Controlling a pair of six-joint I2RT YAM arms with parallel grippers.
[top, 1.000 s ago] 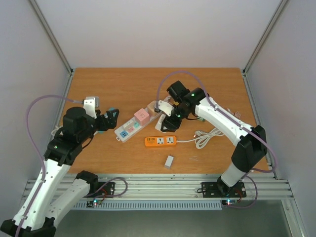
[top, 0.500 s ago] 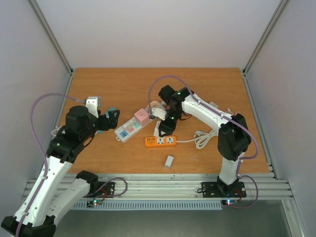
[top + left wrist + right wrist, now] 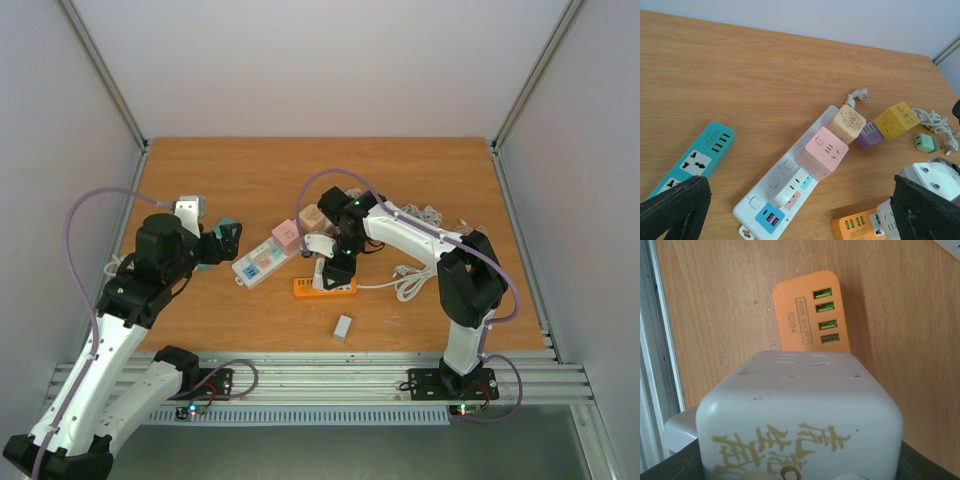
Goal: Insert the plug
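My right gripper (image 3: 335,262) is shut on a white cube plug (image 3: 800,410) with gold lettering. It holds the cube just over the orange power strip (image 3: 325,287), whose USB end (image 3: 812,315) shows beyond the cube. I cannot tell whether the cube touches the strip. The cube also shows in the left wrist view (image 3: 935,177), above the orange strip (image 3: 857,225). My left gripper (image 3: 225,240) is open and empty, hovering above a teal strip (image 3: 695,160) and a white strip (image 3: 785,197).
A pink cube (image 3: 822,152) sits on the white strip. Beige (image 3: 849,121), purple (image 3: 869,136) and yellow (image 3: 896,119) cubes and a green adapter (image 3: 926,142) lie behind. A coiled white cable (image 3: 415,280) lies right of the orange strip. A small white block (image 3: 343,327) lies near the front edge.
My right gripper has carried the white cube down, from behind the white strip's end to over the orange strip. The left arm has barely moved.
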